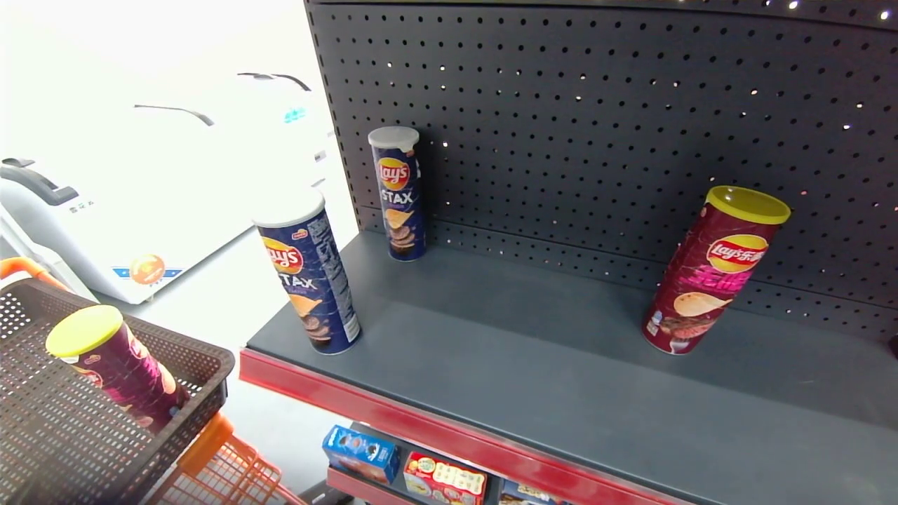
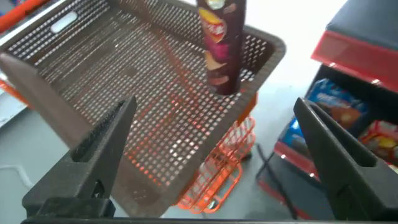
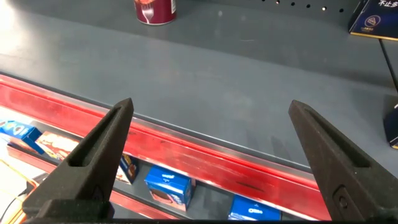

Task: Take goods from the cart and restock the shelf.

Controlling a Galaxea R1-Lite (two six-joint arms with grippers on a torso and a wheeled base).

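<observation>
- Counting stock, I find one maroon can (image 1: 116, 365) left in the cart basket (image 1: 42, 435), standing by the wall nearest the shelf (image 1: 561, 393).
- Three cans stand upright on the shelf: a front blue can (image 1: 309, 277), a rear blue can (image 1: 398, 193) and a shelved maroon can (image 1: 712, 270). I judge one transfer remains.
- My left gripper (image 2: 214, 107) hangs over the basket, jaws spread, empty.
- My right gripper (image 3: 211, 104) hovers above the shelf front, also spread and empty.
- Bare deck lies between the blue pair and the shelved maroon can; the basket rim and the red front lip (image 1: 421, 428) need clearing.
</observation>
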